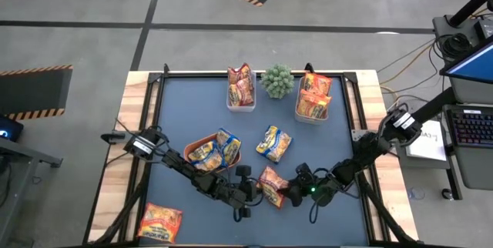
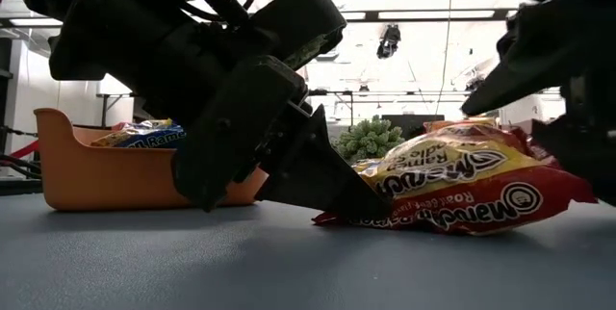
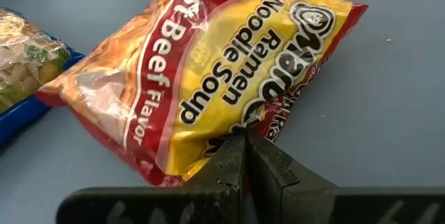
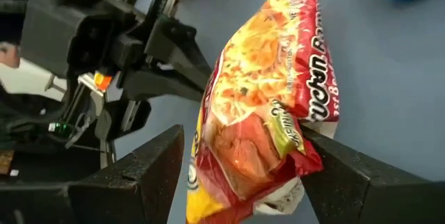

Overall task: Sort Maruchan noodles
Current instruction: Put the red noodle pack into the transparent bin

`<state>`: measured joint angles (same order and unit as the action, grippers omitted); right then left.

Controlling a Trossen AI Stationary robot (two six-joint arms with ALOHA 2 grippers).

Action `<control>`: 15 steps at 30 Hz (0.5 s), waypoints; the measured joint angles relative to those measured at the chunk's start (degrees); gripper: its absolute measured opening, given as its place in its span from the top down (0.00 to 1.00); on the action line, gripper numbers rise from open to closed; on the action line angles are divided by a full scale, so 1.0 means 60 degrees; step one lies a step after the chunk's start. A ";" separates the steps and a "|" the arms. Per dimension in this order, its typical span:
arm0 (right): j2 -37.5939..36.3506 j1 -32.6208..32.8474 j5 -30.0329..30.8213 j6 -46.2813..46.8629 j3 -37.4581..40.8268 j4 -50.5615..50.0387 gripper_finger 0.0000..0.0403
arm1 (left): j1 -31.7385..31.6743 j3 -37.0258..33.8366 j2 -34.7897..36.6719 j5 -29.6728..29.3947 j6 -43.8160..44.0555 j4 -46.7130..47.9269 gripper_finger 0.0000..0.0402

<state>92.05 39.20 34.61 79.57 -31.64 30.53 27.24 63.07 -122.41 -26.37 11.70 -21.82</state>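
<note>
A red Roast Beef noodle packet (image 1: 271,183) (image 2: 462,180) (image 3: 222,64) (image 4: 264,106) lies near the table's near edge, between my two grippers. My left gripper (image 1: 254,190) (image 2: 371,209) (image 3: 245,146) is shut, and its tips are at the packet's left edge. From the right, my right gripper (image 1: 293,192) (image 4: 243,137) is open around the packet's other end. More noodle packets sit in an orange tray (image 1: 202,142), in two clear tubs, and loose on the table. My left gripper holds the packet's edge (image 3: 208,144) pinched between its shut fingertips. It comes low and slanting from the table's left, with the tips down at the tabletop (image 2: 371,212). The packet rests on the table. My right gripper has the inner side of one finger (image 4: 334,158) against the packet's side edge (image 4: 309,135). The other finger (image 4: 156,161) stands apart from the packet. It comes from the table's right, with the packet's end between its open fingers.
The orange tray (image 2: 58,146) holds yellow-and-blue packets (image 1: 216,149). At the far edge stand a clear tub of red packets (image 1: 240,86), a green plant (image 1: 277,80) and a clear tub of orange packets (image 1: 313,98). One yellow-blue packet (image 1: 273,142) lies mid-table, and an orange one (image 1: 159,221) lies at the near-left corner.
</note>
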 joint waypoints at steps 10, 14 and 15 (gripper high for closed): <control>0.0998 -0.0287 0.0336 -0.0619 -0.0005 0.1253 0.45 | 0.0004 0.0000 -0.0004 0.0000 0.0000 -0.0025 1.00; 0.0998 -0.0289 0.0463 -0.0732 -0.0007 0.1367 0.50 | 0.0004 0.0000 -0.0004 0.0000 0.0002 -0.0043 1.00; 0.0980 -0.0291 0.0463 -0.0775 -0.0007 0.1370 0.52 | 0.0004 0.0000 -0.0004 0.0000 0.0014 -0.0042 1.00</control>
<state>97.93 37.45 37.39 74.92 -31.68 38.75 27.27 63.07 -122.43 -26.37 11.79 -22.08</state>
